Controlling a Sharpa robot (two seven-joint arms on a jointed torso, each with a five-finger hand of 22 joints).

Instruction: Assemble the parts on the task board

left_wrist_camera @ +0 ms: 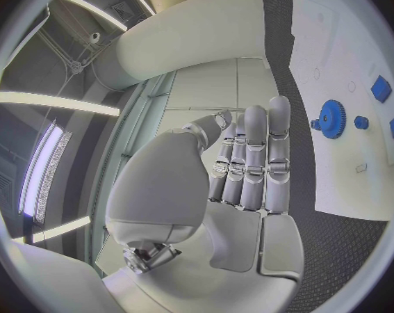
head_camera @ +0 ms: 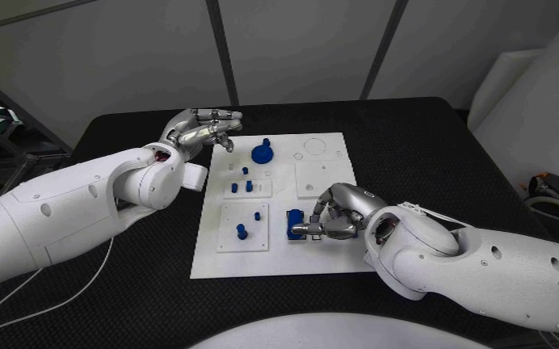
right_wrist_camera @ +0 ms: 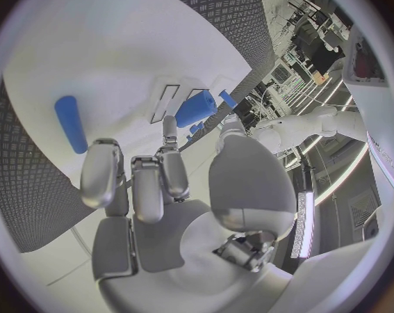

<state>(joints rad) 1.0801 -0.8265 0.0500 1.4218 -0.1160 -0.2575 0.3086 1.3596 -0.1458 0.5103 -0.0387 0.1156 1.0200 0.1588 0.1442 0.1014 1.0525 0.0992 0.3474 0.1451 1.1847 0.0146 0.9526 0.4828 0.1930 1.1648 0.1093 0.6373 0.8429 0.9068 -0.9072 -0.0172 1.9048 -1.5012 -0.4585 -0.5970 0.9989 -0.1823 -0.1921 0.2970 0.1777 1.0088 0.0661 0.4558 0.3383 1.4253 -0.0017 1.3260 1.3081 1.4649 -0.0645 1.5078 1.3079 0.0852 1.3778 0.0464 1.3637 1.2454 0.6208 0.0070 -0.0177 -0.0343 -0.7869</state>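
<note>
The white task board (head_camera: 321,173) (left_wrist_camera: 335,55) lies mid-table. On it stand a blue gear (head_camera: 263,154) (left_wrist_camera: 333,118), small blue pegs (head_camera: 241,186) and two more pegs (head_camera: 241,231) nearer me. A blue oblong block (head_camera: 297,224) (right_wrist_camera: 71,123) lies on the near part of the board. My right hand (head_camera: 332,216) (right_wrist_camera: 171,188) is low over the board beside that block, fingers curled, holding nothing. My left hand (head_camera: 205,132) (left_wrist_camera: 249,167) hovers over the board's far left edge, fingers stretched out and holding nothing.
The black table (head_camera: 140,252) surrounds the board, with bare room on both sides. One raised white square plate sits on the board's right half. A white cable (head_camera: 70,288) runs along the table's near left.
</note>
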